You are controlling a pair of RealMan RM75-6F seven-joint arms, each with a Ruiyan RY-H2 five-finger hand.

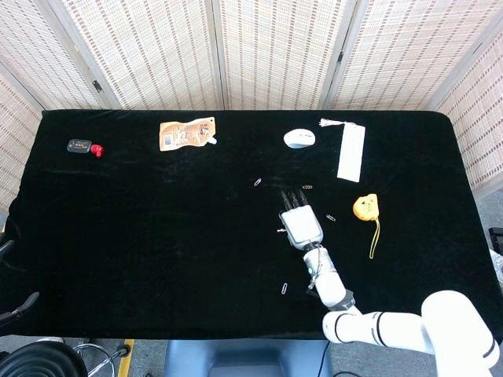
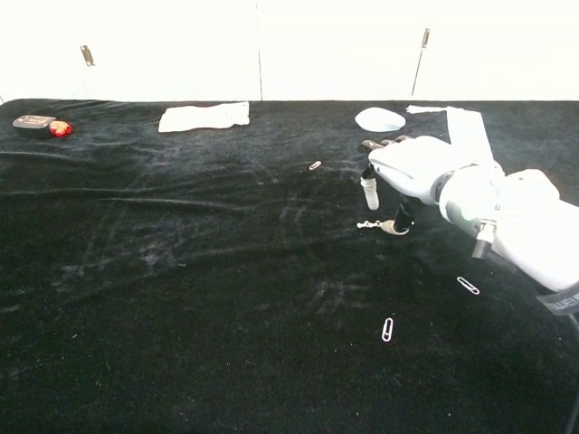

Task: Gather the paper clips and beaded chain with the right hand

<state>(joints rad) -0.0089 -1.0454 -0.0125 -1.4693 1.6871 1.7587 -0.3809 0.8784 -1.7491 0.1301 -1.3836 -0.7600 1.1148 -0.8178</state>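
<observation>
Beaded chain (image 2: 368, 223) lies mid-table, under my right hand (image 1: 300, 225).
My fingers (image 2: 370, 191) point down, spread, one tip touching the chain's end; paper clips (image 2: 387, 328) lie scattered nearby, nothing gripped.

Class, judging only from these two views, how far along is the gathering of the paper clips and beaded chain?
Done: nothing looks gathered; paper clips lie scattered on the black cloth.
In hand: the right hand is over the beaded chain, a fingertip down at its end; a grip is not evident.
Left: chain and every clip.
</observation>
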